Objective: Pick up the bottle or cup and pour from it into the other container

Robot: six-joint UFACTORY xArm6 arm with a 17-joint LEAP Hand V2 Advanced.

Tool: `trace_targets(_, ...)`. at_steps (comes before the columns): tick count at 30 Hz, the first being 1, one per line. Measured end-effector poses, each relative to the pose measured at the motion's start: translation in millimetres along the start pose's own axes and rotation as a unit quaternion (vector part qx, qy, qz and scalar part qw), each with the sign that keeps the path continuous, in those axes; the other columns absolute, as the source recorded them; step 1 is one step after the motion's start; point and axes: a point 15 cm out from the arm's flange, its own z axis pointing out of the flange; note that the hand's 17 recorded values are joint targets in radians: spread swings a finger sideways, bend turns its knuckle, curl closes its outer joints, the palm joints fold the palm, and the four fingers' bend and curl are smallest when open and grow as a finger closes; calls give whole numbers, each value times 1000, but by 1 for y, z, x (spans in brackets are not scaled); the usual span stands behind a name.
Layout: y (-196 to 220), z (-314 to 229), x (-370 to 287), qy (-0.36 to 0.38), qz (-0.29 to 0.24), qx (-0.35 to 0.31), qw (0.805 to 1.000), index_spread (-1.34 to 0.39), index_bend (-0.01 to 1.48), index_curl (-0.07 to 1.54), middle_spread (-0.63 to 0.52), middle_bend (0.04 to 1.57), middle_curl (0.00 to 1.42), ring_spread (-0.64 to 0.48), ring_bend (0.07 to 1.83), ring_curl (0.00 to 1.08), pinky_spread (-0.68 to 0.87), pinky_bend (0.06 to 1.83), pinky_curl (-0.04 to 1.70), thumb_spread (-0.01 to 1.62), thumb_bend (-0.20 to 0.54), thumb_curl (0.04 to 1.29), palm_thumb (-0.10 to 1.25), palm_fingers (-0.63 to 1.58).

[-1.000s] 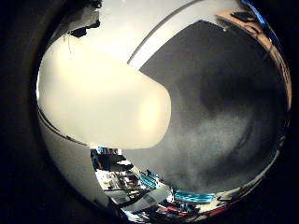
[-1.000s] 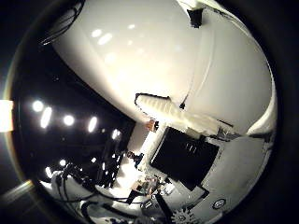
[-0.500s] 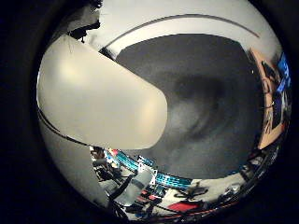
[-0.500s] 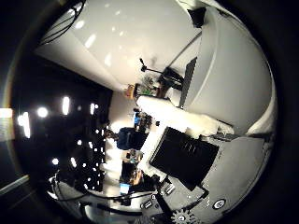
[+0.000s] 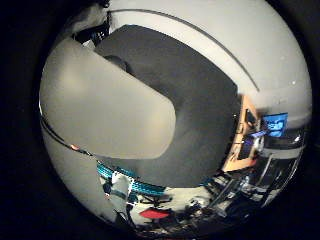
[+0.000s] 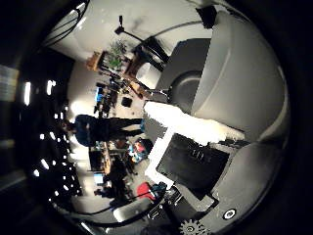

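Observation:
A smooth white container (image 5: 105, 110), cup or bottle I cannot tell, fills much of the little finger side view and lies close against my palm. It shows again in the thumb side view, beside my right hand (image 6: 190, 147), whose white and black finger curls along its wall. The container hangs tilted over a dark grey mat (image 5: 200, 115). A dark round shape (image 6: 183, 90), possibly the other container, sits on the mat just past the white container's edge. The white container's mouth is hidden.
A pale surface (image 5: 240, 45) borders the mat. Beyond it stand a wooden desk with screens (image 5: 245, 135) and room clutter with teal crates (image 5: 135, 185). A plant on a shelf (image 6: 115, 54) is far off.
The whole picture has swung in both views, so the hand has turned. The white container keeps its place against the palm. The dark round shape has come into the thumb side view.

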Motion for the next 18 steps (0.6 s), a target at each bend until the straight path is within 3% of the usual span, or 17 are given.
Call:
trace_targets(7, -24, 14, -29, 116, -75, -43, 989, -457, 515, 974, -210, 1115, 705, -231, 1289, 571, -360, 1215, 577, 845, -30, 579, 738, 1149)
trace_targets(12, -51, 23, -51, 213, -140, -61, 965, -472, 507, 976, -219, 1105, 705, -230, 1281, 568, -363, 1222, 575, 830, -32, 582, 736, 1154)
trace_targets(18, -71, 48, -77, 271, -199, -89, 938, -483, 499, 979, -226, 1102, 712, -229, 1286, 569, -367, 1218, 572, 820, -31, 581, 737, 1157)
